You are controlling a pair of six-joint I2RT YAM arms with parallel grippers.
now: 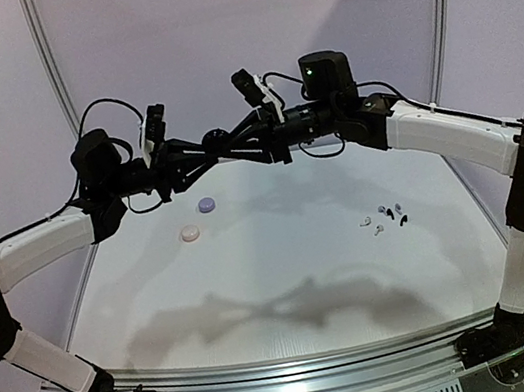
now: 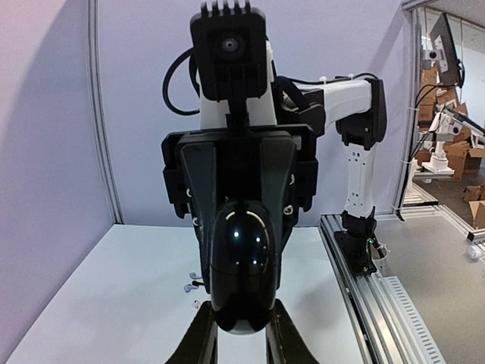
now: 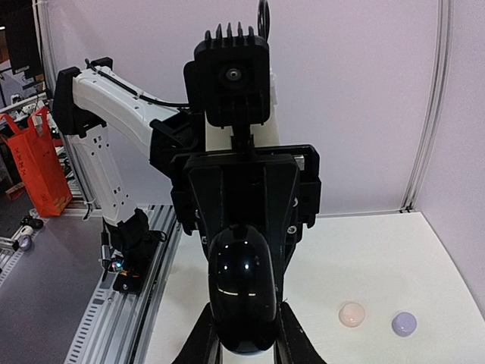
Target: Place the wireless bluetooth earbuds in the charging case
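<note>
A glossy black charging case (image 2: 241, 265) hangs in mid-air over the back of the table, held from both sides. My left gripper (image 2: 241, 334) is shut on one end of it and my right gripper (image 3: 242, 341) is shut on the other end (image 3: 242, 292). From above, the two grippers meet nose to nose at the case (image 1: 219, 141). Several tiny stemmed earbuds (image 1: 384, 217), black and pale, lie loose on the table at the right, well below and apart from both grippers. A few of these earbuds (image 2: 191, 285) show past the case in the left wrist view.
Two small round cases sit on the table left of centre: a lavender one (image 1: 207, 204) and a pale peach one (image 1: 189, 233). The right wrist view shows them too, the peach case (image 3: 352, 314) and the lavender case (image 3: 404, 324). A metal rail (image 1: 307, 391) runs along the near edge.
</note>
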